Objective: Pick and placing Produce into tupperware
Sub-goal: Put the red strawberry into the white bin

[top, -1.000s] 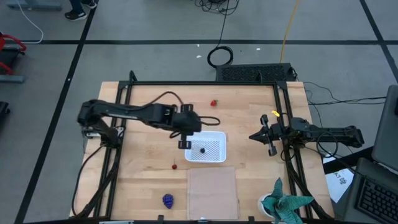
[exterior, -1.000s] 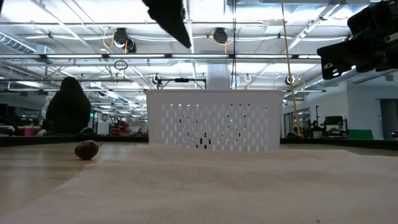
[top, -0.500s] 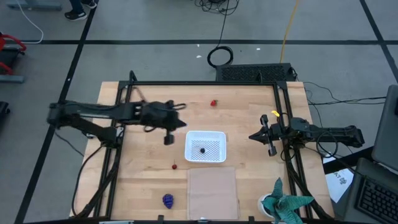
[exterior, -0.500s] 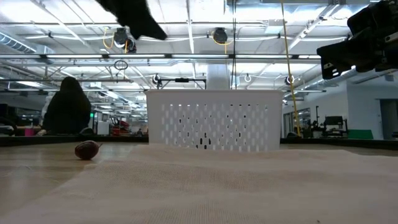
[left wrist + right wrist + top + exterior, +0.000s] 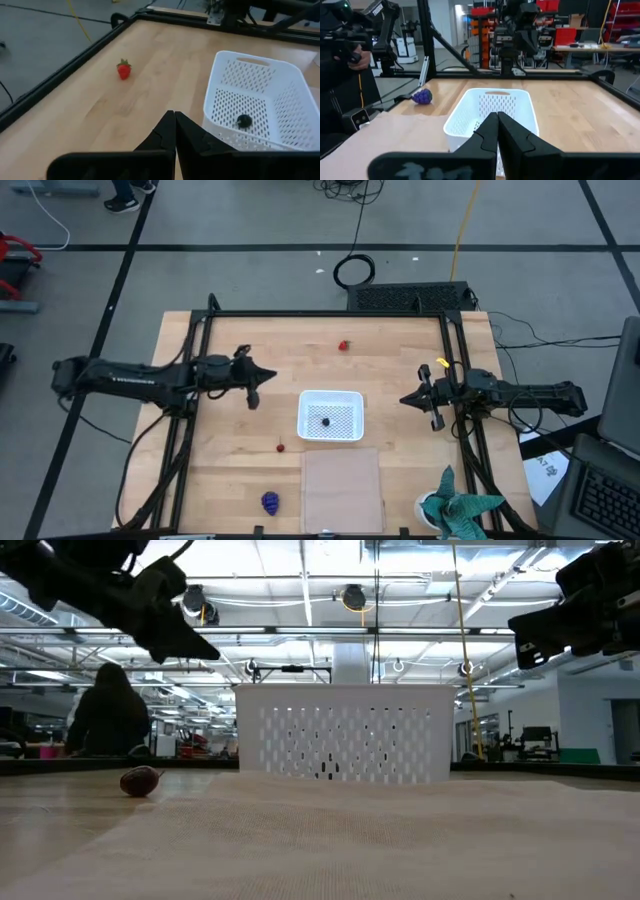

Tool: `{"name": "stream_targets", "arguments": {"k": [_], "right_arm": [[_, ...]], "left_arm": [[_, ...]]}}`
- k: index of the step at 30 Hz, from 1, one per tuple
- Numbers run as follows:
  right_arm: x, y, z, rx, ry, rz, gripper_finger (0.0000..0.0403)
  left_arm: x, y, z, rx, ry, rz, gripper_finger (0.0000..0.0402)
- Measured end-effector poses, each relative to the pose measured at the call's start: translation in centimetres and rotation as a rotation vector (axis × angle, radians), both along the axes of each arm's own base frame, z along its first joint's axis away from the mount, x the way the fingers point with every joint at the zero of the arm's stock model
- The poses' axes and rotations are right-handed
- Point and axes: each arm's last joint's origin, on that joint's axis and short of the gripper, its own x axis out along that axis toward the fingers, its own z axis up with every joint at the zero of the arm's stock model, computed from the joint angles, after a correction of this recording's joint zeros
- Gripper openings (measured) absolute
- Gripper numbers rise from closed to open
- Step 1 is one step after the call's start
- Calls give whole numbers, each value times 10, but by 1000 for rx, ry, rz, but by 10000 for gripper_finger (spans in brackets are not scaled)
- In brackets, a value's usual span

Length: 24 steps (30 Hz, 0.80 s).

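Plastic, tiny and light, we judge: purple grape bunch [image 5: 270,502] lies nearest, cherry [image 5: 281,447] next, berry [image 5: 324,420] in the tupperware [image 5: 331,414], strawberry [image 5: 343,345] farthest, best pinched across its body; left gripper [image 5: 254,383] and right gripper [image 5: 424,402] are both closed, empty

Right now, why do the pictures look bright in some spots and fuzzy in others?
In the low view, ceiling lights glare behind the white tub, and the cloth up close is blurry. In the left wrist view, the gripper's fingers are sharp, while the strawberry is a little soft.
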Motion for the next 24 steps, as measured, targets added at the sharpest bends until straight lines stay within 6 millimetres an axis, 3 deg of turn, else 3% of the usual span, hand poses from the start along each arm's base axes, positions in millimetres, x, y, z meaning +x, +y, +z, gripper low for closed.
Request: {"name": "stream_targets", "arguments": {"k": [13,24], "right_arm": [[0,0,1,25,-1,1,0],[0,0,0,25,1,3,0]], "left_arm": [[-31,-14,22,237,-144,-13,0],[-41,-12,-24,207,-263,-67,0]]}}
